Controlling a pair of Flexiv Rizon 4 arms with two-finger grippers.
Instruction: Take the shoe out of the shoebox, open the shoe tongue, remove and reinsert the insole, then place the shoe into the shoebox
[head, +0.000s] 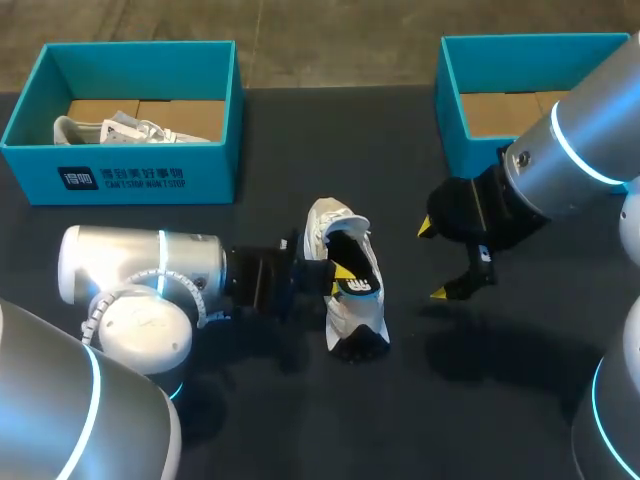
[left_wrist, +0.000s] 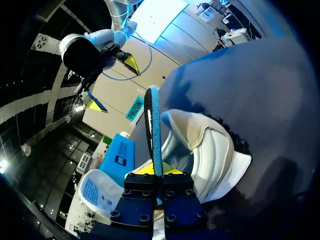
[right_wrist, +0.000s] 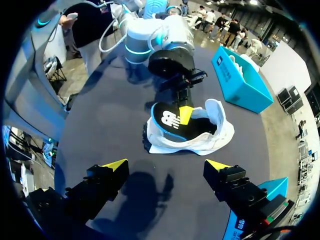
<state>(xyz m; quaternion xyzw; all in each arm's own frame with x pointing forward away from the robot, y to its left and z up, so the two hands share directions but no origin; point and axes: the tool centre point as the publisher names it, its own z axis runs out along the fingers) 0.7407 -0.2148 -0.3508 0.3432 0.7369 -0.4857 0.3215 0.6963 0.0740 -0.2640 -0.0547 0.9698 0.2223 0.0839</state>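
One thin, blue-edged insole (left_wrist: 153, 135) pinched in left claw (left_wrist: 159, 172): edge-on from its wrist, black face from the right's; right claw (right_wrist: 166, 164) gapes wide.

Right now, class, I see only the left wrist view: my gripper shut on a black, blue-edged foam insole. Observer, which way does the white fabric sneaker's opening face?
Observer: The white fabric sneaker stands upright, opening facing up.
Operator: Is the left teal cardboard shoebox empty?
Observer: No, it holds a second white shoe.
Operator: And the right one?
Observer: The right teal shoebox shows only brown floor where visible.
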